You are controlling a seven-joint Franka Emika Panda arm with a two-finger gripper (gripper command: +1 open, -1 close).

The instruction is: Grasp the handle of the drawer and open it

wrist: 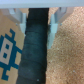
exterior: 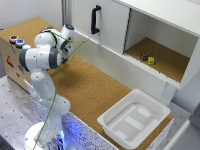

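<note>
In the wrist view, a black ribbed handle bar (wrist: 36, 50) runs between my gripper's (wrist: 37, 22) two light fingers (wrist: 21, 21). The fingers sit tight against both sides of the bar with no gap showing. Beside the bar lie a brown panel with a blue pixel pattern (wrist: 9, 47) and a cork surface (wrist: 67, 55). In the exterior view, my arm (exterior: 42, 55) bends over the cork table's (exterior: 90, 85) far end at that view's left. Its own links hide the fingers and the bar. A black handle (exterior: 95, 20) on the white cabinet front stands apart from the arm.
An open cabinet compartment (exterior: 165, 60) holds two small objects (exterior: 148, 59). A white tray (exterior: 134, 117) sits at the table's near end. A brown box with coloured buttons (exterior: 15, 47) stands at the exterior view's left. A green cable (exterior: 59, 80) hangs along the arm.
</note>
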